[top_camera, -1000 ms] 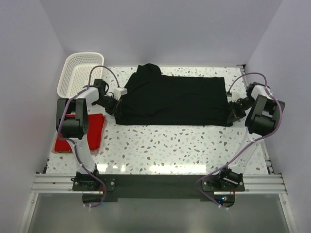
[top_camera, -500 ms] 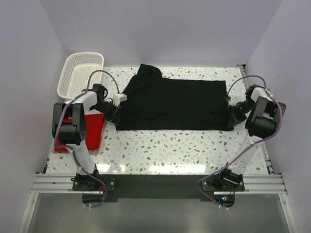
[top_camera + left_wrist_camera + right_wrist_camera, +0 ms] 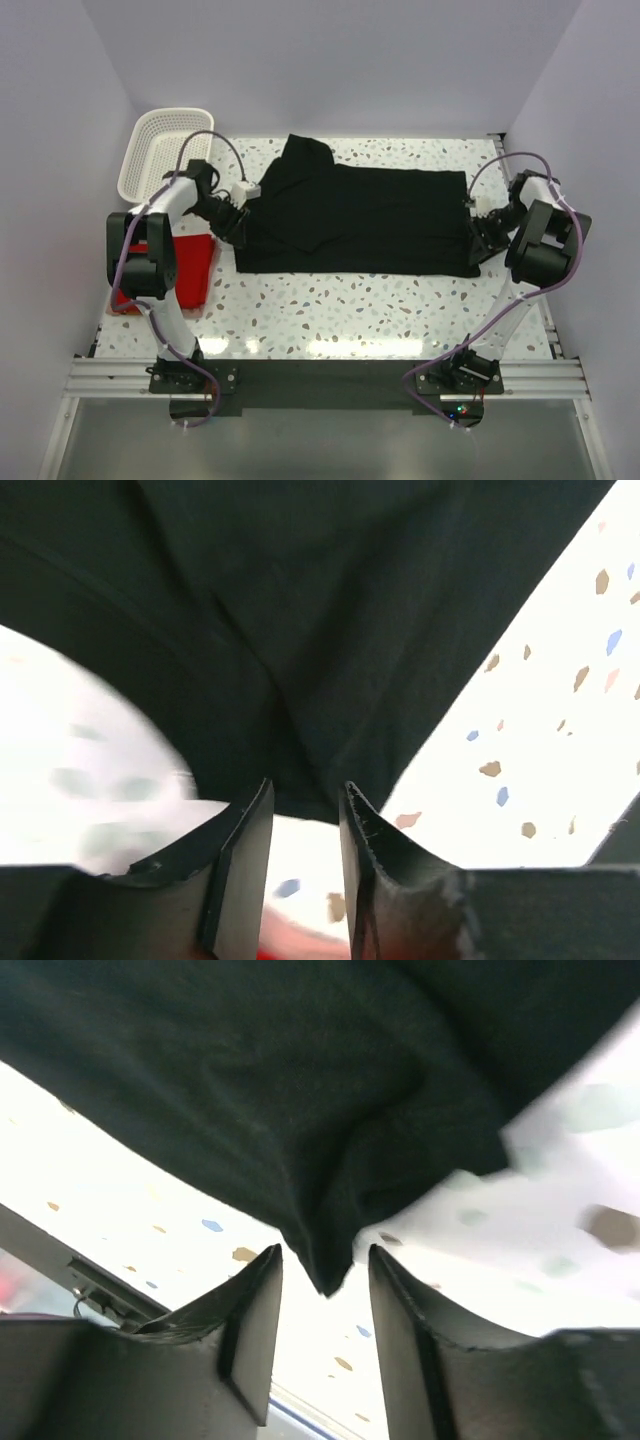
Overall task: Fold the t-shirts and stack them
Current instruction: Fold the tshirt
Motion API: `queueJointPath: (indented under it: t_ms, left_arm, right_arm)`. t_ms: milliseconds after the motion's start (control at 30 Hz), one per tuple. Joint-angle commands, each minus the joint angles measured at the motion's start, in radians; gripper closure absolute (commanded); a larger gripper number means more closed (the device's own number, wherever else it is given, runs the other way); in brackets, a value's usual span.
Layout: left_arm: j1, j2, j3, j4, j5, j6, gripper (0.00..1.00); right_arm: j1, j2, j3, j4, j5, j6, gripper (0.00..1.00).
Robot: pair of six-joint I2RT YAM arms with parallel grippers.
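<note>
Both my grippers are down at the near corners of the black t-shirt, one at each end. My left gripper has its jaws parted by a modest gap. The shirt's hem dips just barely in between the tips, but nothing's pinched. It's the same on the other side: my right gripper is open about as far, with a pointy corner of the cloth hanging down into the gap, loose, and neither finger pressing on it. So I'm not holding anything with either one.

From above, the shirt lies flat across the far half of the table, with one sleeve bunched up toward the back wall on the left. Its near hem runs pretty much straight from the left gripper across to the right gripper.

Room-wise, there's a wide strip of speckled tabletop between that hem and my bases. The right arm is tucked in close to the right wall. On the left, the white basket sits in the far corner just behind my left arm. The red t-shirt lies at the table's left edge, partly under that arm and apart from the black one.
</note>
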Motion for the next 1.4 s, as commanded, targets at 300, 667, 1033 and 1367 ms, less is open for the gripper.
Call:
queueJointPath:
  t_ms: [300, 667, 1033, 1367]
  left_arm:
    - [-0.102, 0.096, 0.408, -0.045, -0.042, 0.123, 0.57]
    - [-0.202, 0.217, 0.494, -0.009, -0.119, 0.149, 0.54]
    - [-0.202, 0.226, 0.478, 0.011, -0.12, 0.14, 0.53]
    - [-0.204, 0.236, 0.479, 0.02, -0.123, 0.14, 0.53]
  right_arm:
    - [0.02, -0.032, 0.32, -0.111, -0.043, -0.055, 0.54]
    - [0.181, 0.028, 0.266, 0.03, 0.133, -0.122, 0.53]
    - [0.217, 0.068, 0.222, 0.108, 0.262, -0.2, 0.56]
    - [0.217, 0.073, 0.194, 0.11, 0.316, -0.24, 0.72]
